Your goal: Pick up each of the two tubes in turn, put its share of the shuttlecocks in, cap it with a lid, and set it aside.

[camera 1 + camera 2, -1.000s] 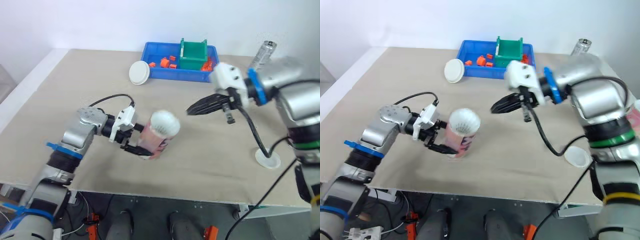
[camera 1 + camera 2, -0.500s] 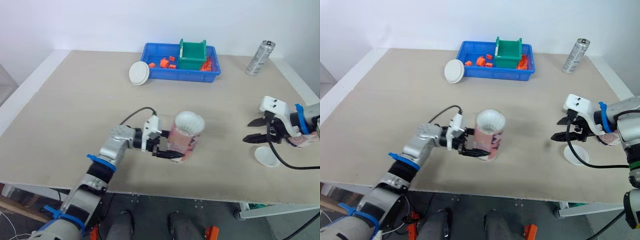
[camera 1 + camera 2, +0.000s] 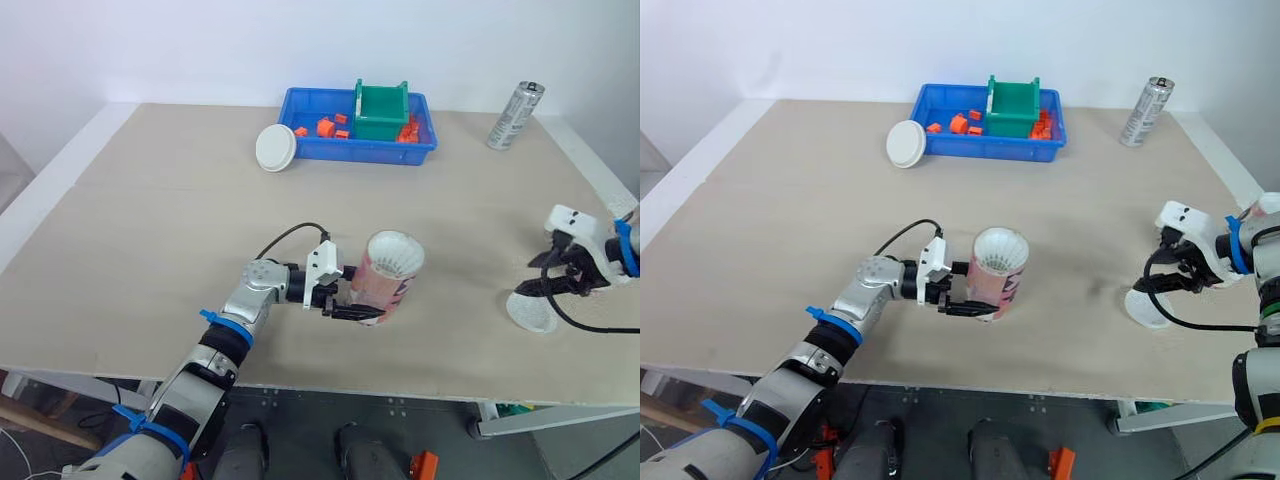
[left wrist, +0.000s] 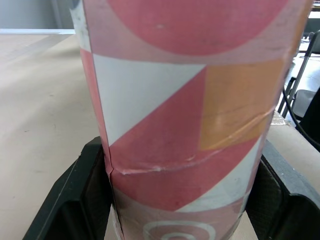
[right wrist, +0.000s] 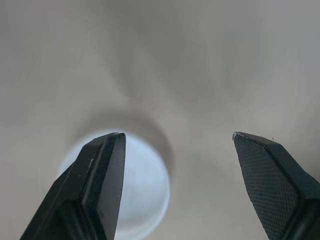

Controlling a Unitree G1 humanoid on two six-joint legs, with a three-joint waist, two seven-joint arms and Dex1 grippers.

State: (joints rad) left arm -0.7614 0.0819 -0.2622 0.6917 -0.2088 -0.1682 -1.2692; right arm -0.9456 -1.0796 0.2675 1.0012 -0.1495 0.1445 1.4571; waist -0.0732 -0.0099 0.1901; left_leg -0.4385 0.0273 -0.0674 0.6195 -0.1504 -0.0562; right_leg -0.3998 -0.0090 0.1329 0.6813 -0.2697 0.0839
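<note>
A pink, white and orange tube [image 3: 383, 290] stands near the table's front middle, its mouth full of white shuttlecock feathers [image 3: 395, 256]. My left gripper [image 3: 350, 300] is shut on its lower part; in the left wrist view a black finger [image 4: 82, 192] presses each side of the tube [image 4: 190, 100]. At the right edge a white lid [image 3: 530, 313] lies flat on the table. My right gripper [image 3: 545, 287] hovers just over it, open, with nothing between its fingers. The right wrist view shows the lid [image 5: 142, 192] below the open right gripper [image 5: 177, 135], nearer one finger [image 5: 102, 172].
A second white lid [image 3: 277, 147] leans at the left end of the blue tray [image 3: 300, 105] at the back, which holds orange parts and a green box [image 3: 381, 110]. A silver can [image 3: 508, 117] stands at the back right. The table's front edge is close below the tube.
My right gripper swung from the table's middle out to the right, dropped over the white lid and opened. The left gripper carried the tube to the right.
</note>
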